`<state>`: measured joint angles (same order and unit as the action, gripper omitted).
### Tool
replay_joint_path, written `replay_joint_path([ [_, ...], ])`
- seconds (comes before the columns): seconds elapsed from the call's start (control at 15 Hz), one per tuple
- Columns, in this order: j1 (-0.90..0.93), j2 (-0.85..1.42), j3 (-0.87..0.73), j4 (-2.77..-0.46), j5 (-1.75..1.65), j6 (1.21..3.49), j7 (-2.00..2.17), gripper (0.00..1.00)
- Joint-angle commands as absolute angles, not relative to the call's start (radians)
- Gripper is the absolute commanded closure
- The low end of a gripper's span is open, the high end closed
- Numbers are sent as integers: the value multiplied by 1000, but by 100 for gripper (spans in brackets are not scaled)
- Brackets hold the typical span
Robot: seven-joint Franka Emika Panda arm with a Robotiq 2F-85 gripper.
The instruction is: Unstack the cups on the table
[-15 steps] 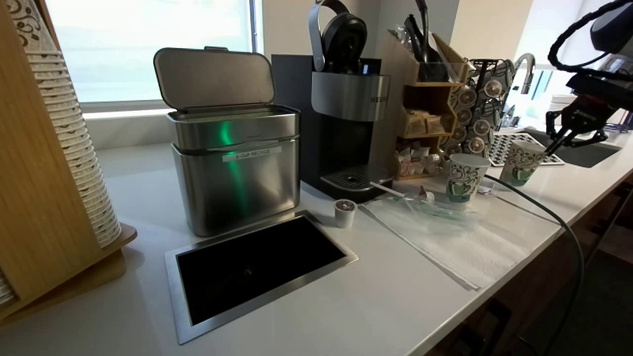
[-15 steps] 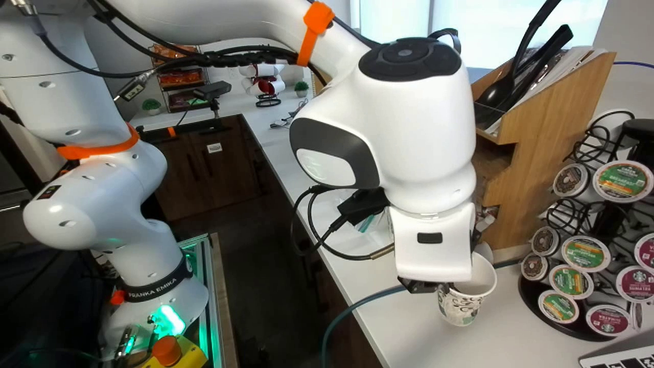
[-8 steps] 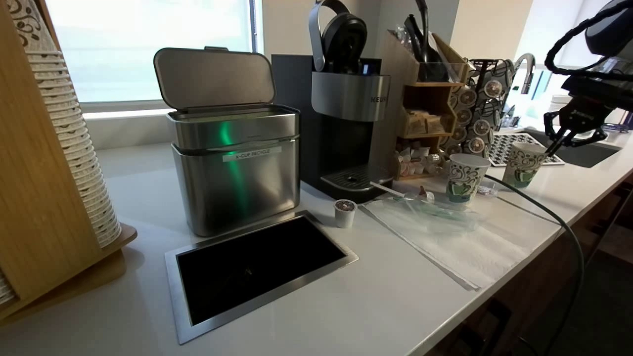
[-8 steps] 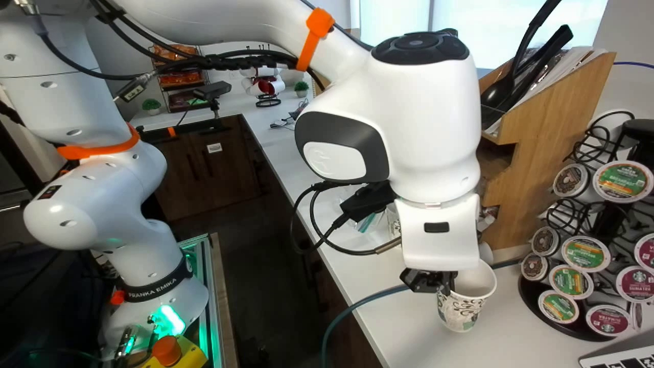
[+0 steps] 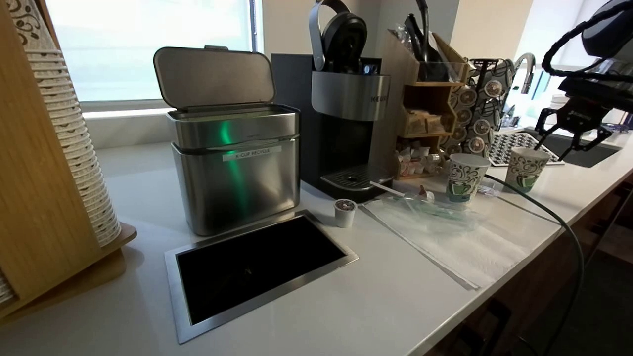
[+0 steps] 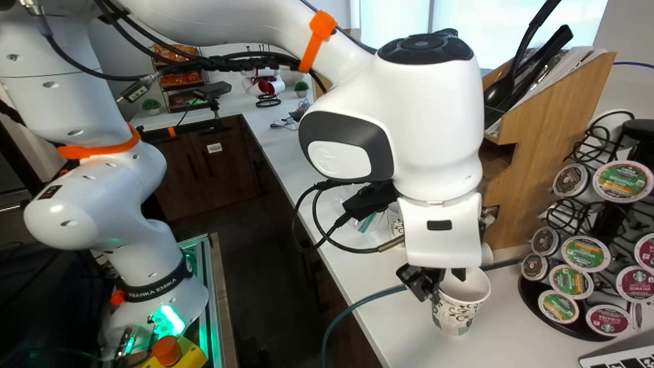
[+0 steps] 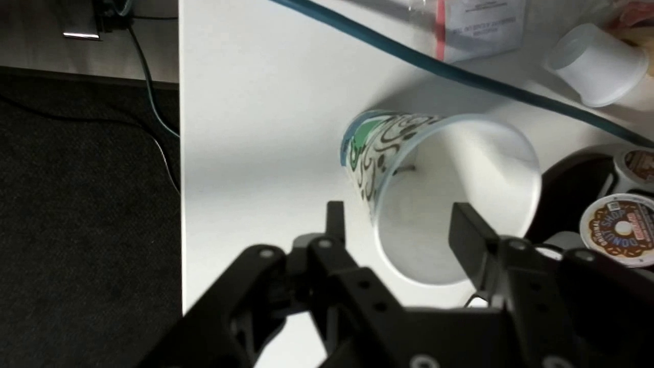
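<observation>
Two pale cups with green and brown swirl print stand apart on the white table (image 5: 376, 291). The cup by the coffee machine (image 5: 466, 179) is upright beside a paper sheet. Farther along the counter stands the other cup (image 5: 525, 173), its mouth facing up; it fills the middle of the wrist view, where this cup (image 7: 490, 168) looks empty. My gripper (image 7: 398, 207) is open at its rim. The right finger (image 7: 472, 240) reaches over the mouth, while the left finger (image 7: 335, 220) is outside the wall. In an exterior view the gripper (image 6: 446, 286) is just above that cup (image 6: 454, 317).
A dark green cable (image 5: 539, 200) crosses the counter between the cups and over its edge. Close by stands a coffee pod carousel (image 6: 572, 306). A wooden organizer (image 6: 557, 128), the coffee machine (image 5: 351, 99), a steel bin (image 5: 237, 173) and a framed recess (image 5: 262, 267) line the counter.
My gripper was shut on the farther cup's rim and has now opened. That cup has come down slightly and stands straighter. The arm has shifted a little; the cup by the coffee machine has stayed put.
</observation>
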<state>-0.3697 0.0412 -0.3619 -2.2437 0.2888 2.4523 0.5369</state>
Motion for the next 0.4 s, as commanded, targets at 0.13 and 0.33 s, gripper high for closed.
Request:
replay_joint_path([
  [0.13, -358, -92, -356, -2230, 208, 2354, 501, 0],
  [0.33, -360, -78, -348, -2215, 237, 2370, 462, 0],
])
